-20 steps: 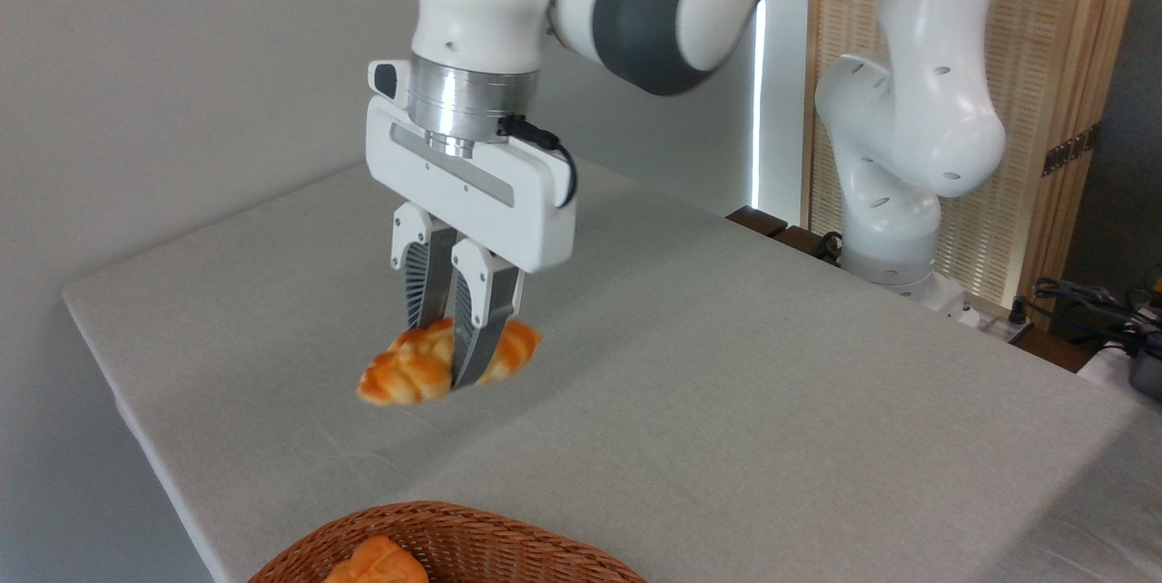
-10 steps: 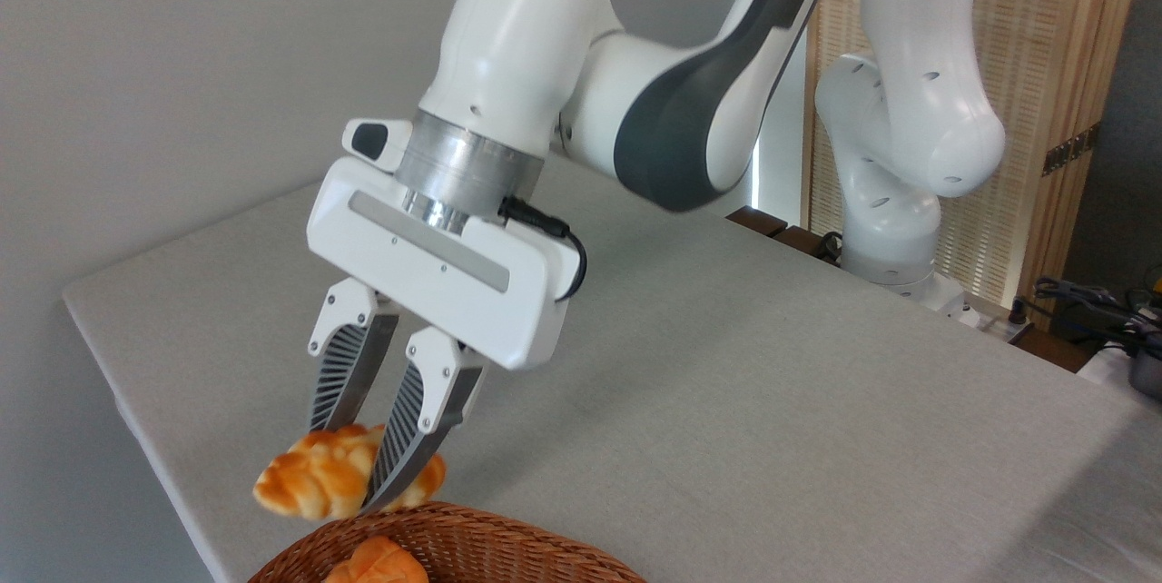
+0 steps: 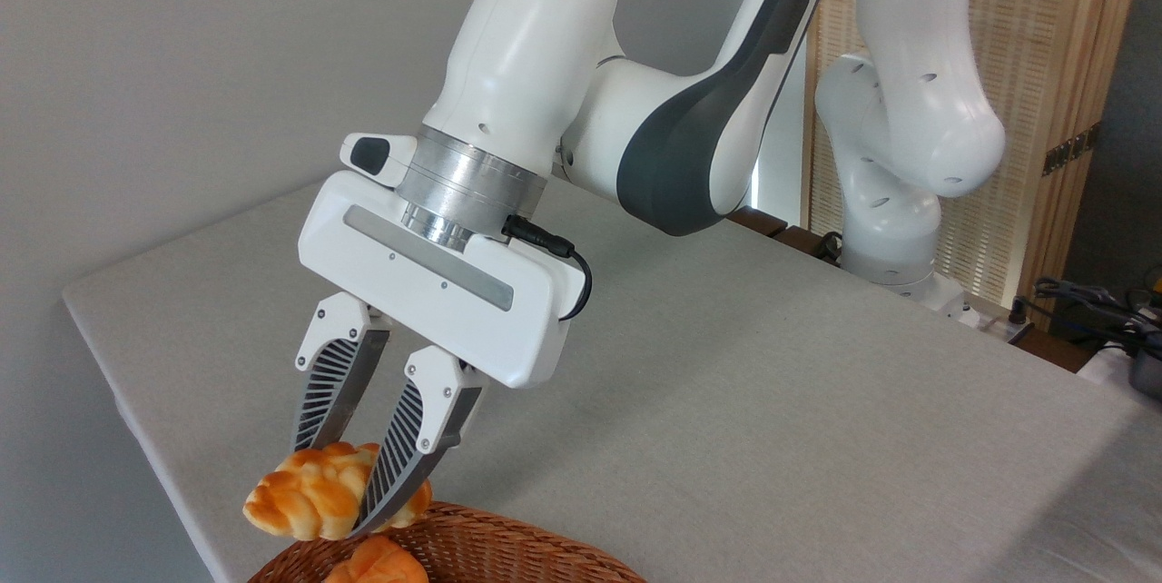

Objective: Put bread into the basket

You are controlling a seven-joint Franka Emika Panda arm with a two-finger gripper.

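Note:
The braided golden-orange bread (image 3: 304, 494) hangs in the air, pinched across its middle by my gripper (image 3: 331, 483), which is starting to open. The loaf hovers just above the far left rim of the reddish-brown wicker basket (image 3: 508, 548), which is cut off by the bottom edge of the picture. My white arm leans down from the upper right, and the near finger (image 3: 404, 456) covers part of the loaf.
A smaller rounded orange bun (image 3: 377, 563) lies inside the basket. The grey cloth-covered table (image 3: 772, 383) stretches back and right; its left edge runs close to the bread. My arm's base (image 3: 894, 202) and cables stand at the far right.
The gripper has carried the bread from mid-table toward the camera and down to the left, tilting as it went; the bread now hangs over the basket's rim.

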